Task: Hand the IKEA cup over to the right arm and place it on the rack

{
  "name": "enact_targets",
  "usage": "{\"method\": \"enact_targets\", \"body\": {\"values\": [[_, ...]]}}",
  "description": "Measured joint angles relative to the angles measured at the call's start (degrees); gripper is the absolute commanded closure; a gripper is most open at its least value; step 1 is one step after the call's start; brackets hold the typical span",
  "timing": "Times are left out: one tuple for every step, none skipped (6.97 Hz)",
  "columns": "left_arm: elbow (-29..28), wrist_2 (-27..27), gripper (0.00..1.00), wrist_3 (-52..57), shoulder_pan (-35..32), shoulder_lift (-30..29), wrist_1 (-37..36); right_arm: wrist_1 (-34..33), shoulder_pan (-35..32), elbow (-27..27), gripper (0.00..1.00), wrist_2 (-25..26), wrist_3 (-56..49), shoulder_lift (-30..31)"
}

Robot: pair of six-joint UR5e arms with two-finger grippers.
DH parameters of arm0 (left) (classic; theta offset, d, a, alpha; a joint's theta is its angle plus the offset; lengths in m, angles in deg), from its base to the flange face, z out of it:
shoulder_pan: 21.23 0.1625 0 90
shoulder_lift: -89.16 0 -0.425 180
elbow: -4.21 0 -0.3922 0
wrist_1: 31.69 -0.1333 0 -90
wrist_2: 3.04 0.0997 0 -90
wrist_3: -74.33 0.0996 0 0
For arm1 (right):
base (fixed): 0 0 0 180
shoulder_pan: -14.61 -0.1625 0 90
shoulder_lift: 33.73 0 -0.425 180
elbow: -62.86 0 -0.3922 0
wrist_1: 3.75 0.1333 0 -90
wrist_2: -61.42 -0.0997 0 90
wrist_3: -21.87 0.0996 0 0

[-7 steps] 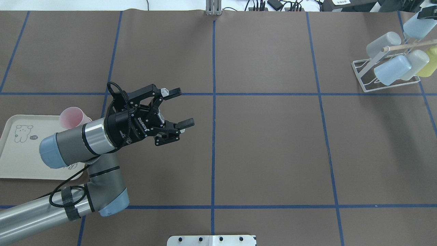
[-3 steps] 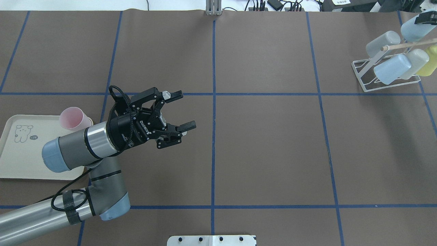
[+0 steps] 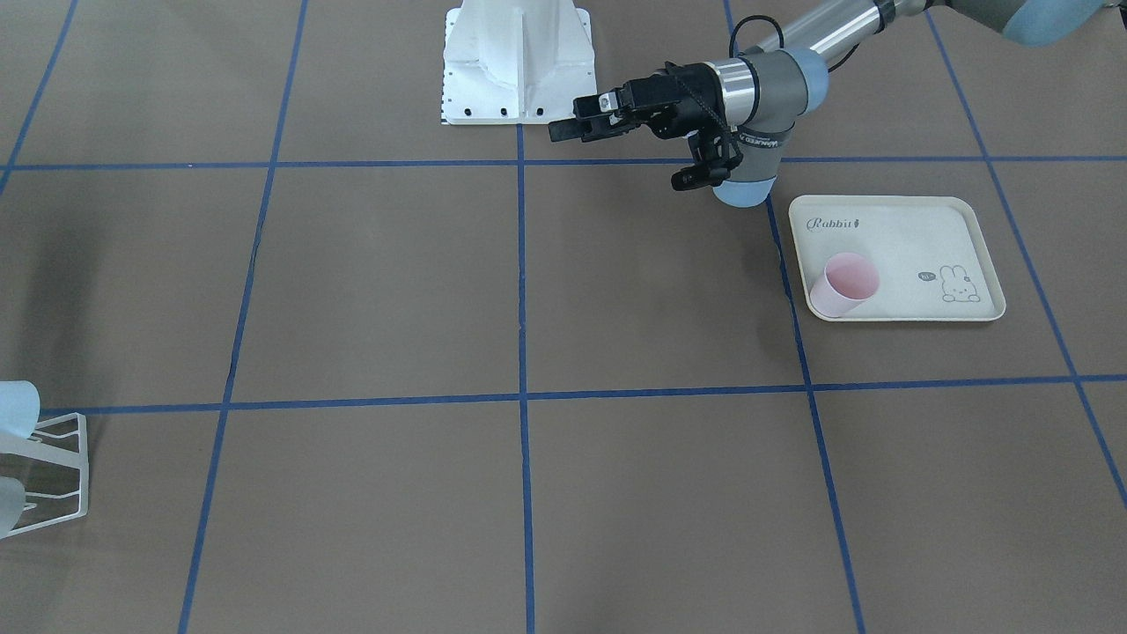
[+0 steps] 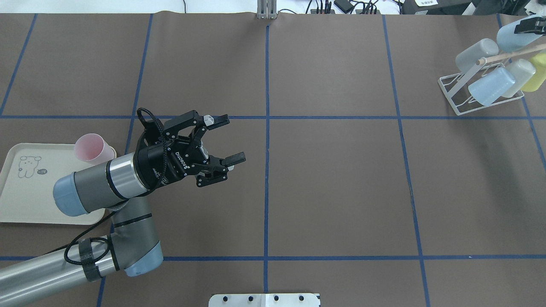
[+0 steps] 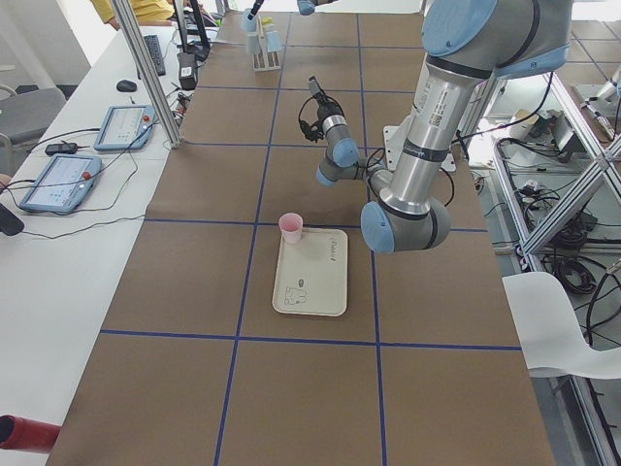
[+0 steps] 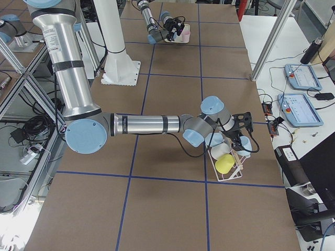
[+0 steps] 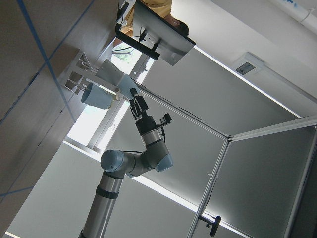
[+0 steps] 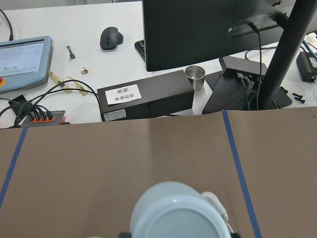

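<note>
My right gripper (image 4: 528, 26) is shut on a pale blue cup (image 4: 511, 37) at the far right edge, just above the white wire rack (image 4: 458, 91) and its slanted wooden peg (image 4: 495, 56). The right wrist view shows that cup's base (image 8: 176, 208) close up. I cannot tell if the cup touches the peg. My left gripper (image 4: 230, 139) is open and empty, held above the table left of centre. A pink cup (image 4: 89, 147) stands on the cream rabbit tray (image 4: 25, 200) behind the left wrist.
The rack holds several cups: a grey one (image 4: 471, 53), a pale blue one (image 4: 490, 85), a whitish one (image 4: 521, 71) and a yellow one (image 4: 538, 76). The robot's white base (image 3: 515, 62) stands at the near table edge. Monitors and cables lie beyond the far edge.
The right gripper has carried the pale blue cup slightly left over the rack, and the wooden peg's slant has shifted. The left arm has barely moved, still open.
</note>
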Motion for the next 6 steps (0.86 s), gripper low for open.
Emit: {"method": "enact_targets", "body": {"values": [[0.00, 0.02, 0.06, 0.00, 0.15, 0.00, 0.00, 0.02, 0.00, 0.17, 1.00, -0.43, 0.01, -0.02], [0.00, 0.06, 0.06, 0.00, 0.24, 0.00, 0.00, 0.03, 0.01, 0.26, 1.00, -0.68, 0.01, -0.03], [-0.02, 0.32, 0.06, 0.00, 0.34, 0.00, 0.00, 0.02, 0.01, 0.50, 1.00, -0.86, -0.03, 0.12], [-0.04, 1.06, 0.06, 0.02, 0.77, 0.00, 0.00, 0.03, 0.01, 0.89, 1.00, -1.08, -0.07, 0.35], [-0.04, 2.00, 0.06, 0.04, 1.50, -0.02, 0.00, 0.03, 0.01, 1.10, 1.00, -1.42, -0.12, 0.48], [-0.06, 2.52, 0.06, 0.02, 1.92, -0.05, 0.00, 0.03, 0.04, 0.97, 1.00, -1.63, -0.12, 0.55]]}}
